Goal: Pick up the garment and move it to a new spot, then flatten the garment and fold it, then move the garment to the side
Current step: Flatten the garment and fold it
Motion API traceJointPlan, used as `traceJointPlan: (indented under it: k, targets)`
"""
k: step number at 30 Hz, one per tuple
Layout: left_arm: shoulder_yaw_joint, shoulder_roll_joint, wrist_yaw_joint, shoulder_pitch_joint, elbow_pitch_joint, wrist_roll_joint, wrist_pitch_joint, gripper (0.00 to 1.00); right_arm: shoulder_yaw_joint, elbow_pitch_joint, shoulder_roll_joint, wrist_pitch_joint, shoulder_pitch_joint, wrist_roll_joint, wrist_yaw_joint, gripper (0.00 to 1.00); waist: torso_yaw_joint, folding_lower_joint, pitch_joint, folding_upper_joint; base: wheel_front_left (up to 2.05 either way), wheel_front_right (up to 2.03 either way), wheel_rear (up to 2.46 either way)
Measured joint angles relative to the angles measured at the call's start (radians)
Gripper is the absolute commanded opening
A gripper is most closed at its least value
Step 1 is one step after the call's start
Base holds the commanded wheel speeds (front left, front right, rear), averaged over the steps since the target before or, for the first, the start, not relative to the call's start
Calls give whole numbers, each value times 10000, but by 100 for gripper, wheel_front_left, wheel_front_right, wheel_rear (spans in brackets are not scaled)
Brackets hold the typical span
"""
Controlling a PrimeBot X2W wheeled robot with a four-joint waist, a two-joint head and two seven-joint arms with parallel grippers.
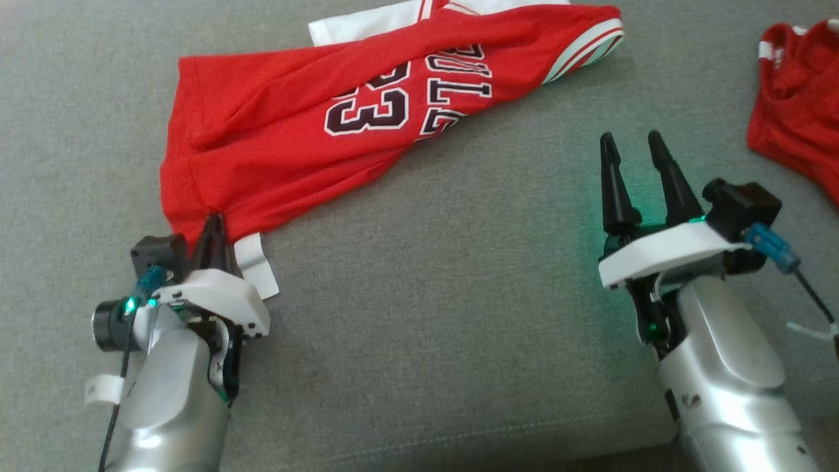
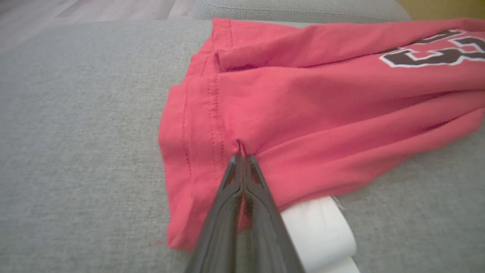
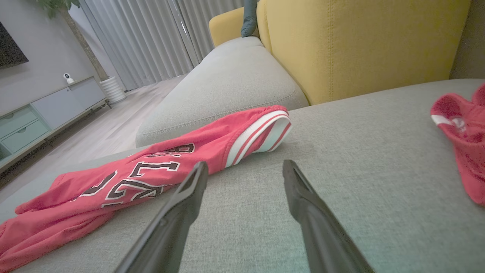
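On sofa cushion [image 1: 459, 295]: left gripper [image 2: 241, 156] clamped on red jersey [image 1: 295, 131] hem; right gripper [image 1: 632, 145] wide, holding nothing, over bare fabric mid-cushion.

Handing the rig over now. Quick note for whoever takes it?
Left gripper: fingers shut on the hem of the red basketball jersey, which lies bunched on the grey fabric cushion.
Right gripper: open, over bare cushion, apart from the jersey.
Done: hem grasped.
To do: move, flatten, fold, set aside.
A second red garment lies at the right edge.
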Motion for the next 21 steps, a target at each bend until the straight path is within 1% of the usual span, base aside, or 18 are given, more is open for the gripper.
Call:
traceJointPlan:
  k: [4, 10, 12, 13, 15, 21]
  targets:
    - [-169, -6, -291, 179, -295, 75, 65, 0, 36, -96, 4, 0, 360, 259, 0, 100, -79, 0, -237, 0, 0, 0, 0]
    - [-767, -128, -635, 214, -1848, 336, 105, 0, 71, -132, 15, 0, 911, 504, 0, 100, -86, 0, -662, 0, 0, 0, 0]
    - [-999, -127, -767, 39, -2313, 343, 105, 0, 84, -132, 17, 0, 1063, 543, 0, 100, -80, 0, -805, 0, 0, 0, 0]
    - [-1271, -130, -849, -216, -2708, 483, 104, 0, 105, -127, 19, 0, 1172, 606, 0, 100, -76, 0, -936, 0, 0, 0, 0]
    - [-1515, -150, -930, -536, -3012, 550, 104, 0, 134, -128, 23, 0, 1244, 637, 0, 100, -78, 0, -1051, 0, 0, 0, 0]
    - [-2424, -186, -1206, -1634, -3189, 585, 100, 0, 159, -121, 35, 0, 1470, 696, 0, 100, -29, 0, -1332, 0, 0, 0, 0]
